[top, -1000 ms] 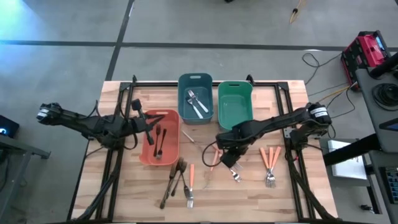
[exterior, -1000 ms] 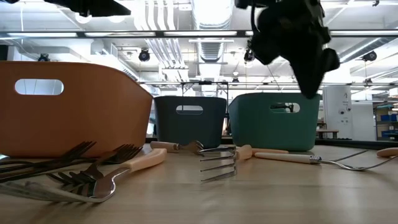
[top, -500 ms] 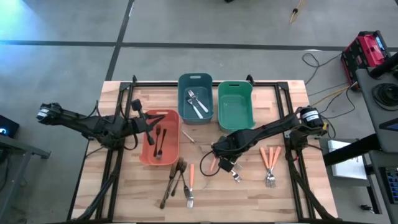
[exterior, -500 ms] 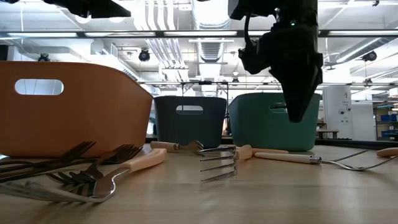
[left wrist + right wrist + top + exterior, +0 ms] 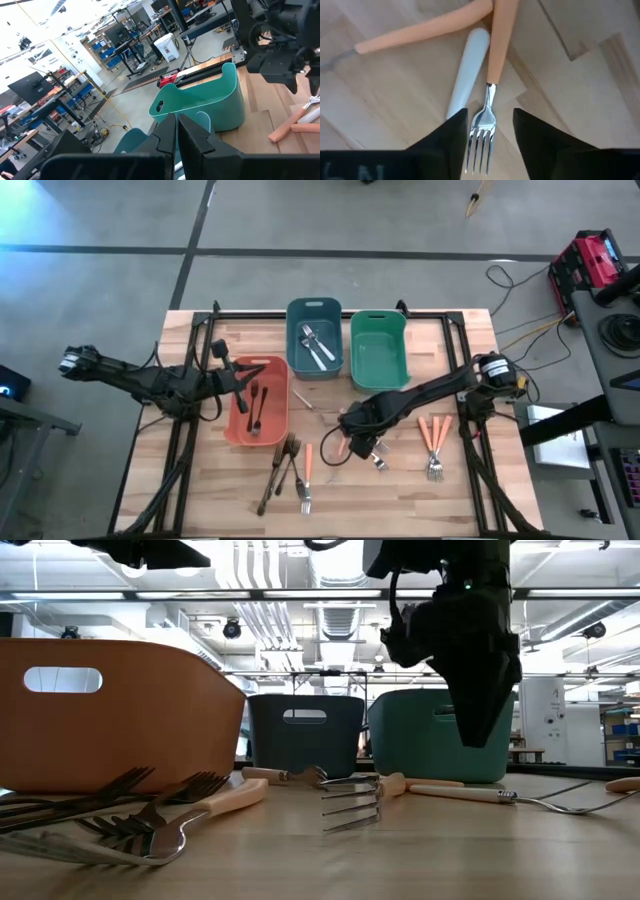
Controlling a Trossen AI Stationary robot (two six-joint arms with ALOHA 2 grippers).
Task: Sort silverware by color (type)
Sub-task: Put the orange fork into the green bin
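Because the orange-handled fork [image 5: 487, 95] lies flat on the wooden bench [image 5: 400, 490], it will be tricky to lift: it looks thin, hard and light, its shiny metal end looks slippery, and there is little room to get under it. The best place to take hold looks like the thick orange handle, which is fatter and less slick than the prongs. The right end effector [image 5: 487, 135] hangs just in front of the green bin [image 5: 377, 348], right over this fork, with its two fingers spread apart and nothing between them but the prongs below. The left end effector [image 5: 176, 135] waits shut and empty over the salmon bin [image 5: 257, 402], off to the green bin's left. The right wrist view shows what the others do not: the fork's prongs sit right between the open fingers, and a white handle [image 5: 467, 70] lies touching it. The high view shows instead the whole spread: silver pieces in the blue bin [image 5: 314, 340], brown forks [image 5: 282, 465], and more orange-handled forks [image 5: 433, 442] to the right.
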